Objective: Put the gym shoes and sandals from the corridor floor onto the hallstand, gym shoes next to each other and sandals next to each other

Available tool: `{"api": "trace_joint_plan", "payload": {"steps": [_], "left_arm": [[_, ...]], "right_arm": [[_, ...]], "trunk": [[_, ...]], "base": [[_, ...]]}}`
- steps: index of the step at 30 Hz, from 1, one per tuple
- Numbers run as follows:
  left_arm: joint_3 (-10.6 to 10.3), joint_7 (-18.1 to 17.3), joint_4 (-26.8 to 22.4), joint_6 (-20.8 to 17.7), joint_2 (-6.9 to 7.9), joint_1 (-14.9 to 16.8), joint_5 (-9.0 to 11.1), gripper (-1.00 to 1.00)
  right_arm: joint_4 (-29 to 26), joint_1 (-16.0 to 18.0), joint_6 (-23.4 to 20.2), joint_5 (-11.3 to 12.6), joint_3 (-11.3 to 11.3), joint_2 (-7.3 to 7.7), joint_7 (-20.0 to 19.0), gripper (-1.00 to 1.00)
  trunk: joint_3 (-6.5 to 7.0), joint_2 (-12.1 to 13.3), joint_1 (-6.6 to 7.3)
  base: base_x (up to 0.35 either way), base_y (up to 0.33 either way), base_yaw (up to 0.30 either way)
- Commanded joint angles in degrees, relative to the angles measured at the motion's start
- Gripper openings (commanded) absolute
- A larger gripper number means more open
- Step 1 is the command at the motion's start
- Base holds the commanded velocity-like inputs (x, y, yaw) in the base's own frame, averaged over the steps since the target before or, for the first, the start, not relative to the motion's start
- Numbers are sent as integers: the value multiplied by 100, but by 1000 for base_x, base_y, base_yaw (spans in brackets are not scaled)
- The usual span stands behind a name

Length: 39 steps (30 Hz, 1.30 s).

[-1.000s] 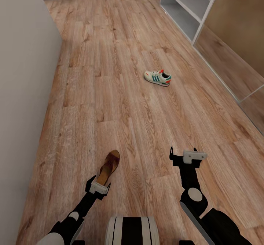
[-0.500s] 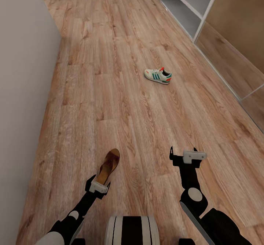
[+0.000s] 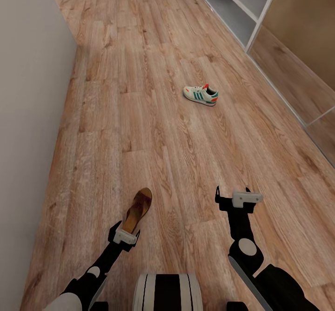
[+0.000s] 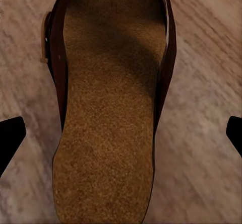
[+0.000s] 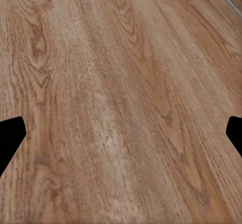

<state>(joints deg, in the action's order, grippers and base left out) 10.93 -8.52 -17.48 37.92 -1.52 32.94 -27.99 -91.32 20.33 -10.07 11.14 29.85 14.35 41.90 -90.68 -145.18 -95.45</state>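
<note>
From the head, one sneaker [image 3: 200, 95] lay crosswise mid-floor [image 3: 153, 129], toe leftward; one sandal [image 3: 138, 210] pointed away. The left gripper [image 4: 121, 133] straddled that sandal lengthwise, jaws wide, gripping nothing. The right gripper [image 5: 121, 133] gaped empty over planks.

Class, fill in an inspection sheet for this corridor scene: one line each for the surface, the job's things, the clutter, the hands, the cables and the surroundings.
Surface: wood-plank floor, bare between the shoes.
Job's things: one gym shoe lies on its own on the floor, well ahead of the robot; one sandal lies on the floor right in front of the left hand, sole-bed up. The rack stands along the right wall, far end, shelves empty where visible.
Clutter: nothing seen.
Hands: left hand open, fingers wide on either side of the sandal, not gripping it; right hand open over bare floor, holding nothing.
Cables: nothing seen.
Surroundings: grey wall on the left, brown panels on the right.
</note>
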Motion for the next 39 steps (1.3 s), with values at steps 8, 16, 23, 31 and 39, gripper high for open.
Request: {"api": "trace_joint_plan", "payload": {"steps": [8,16,23,31,39], "left_arm": [[49,-46,-1,7,-5,21,-8,100],[53,-46,3,5,-6,86,-2,100],[62,-46,6,5,1,124,2,100],[65,-45,7,5,7,134,3,100],[69,-45,7,4,10,140,4,100]], "right_arm": [[-9,6,-39,18,15,7,45,100],[-3,6,-48,15,13,6,50,100],[-1,6,-54,16,12,6,59,100],[0,6,-56,15,12,6,62,100],[0,6,-56,14,12,6,63,100]], "trunk": [[-10,-1,1],[-44,-1,1],[-77,-1,1],[-93,-1,1],[-99,-1,1]], "base": [[0,0,0],[0,0,0],[0,0,0],[0,0,0],[0,0,0]]}}
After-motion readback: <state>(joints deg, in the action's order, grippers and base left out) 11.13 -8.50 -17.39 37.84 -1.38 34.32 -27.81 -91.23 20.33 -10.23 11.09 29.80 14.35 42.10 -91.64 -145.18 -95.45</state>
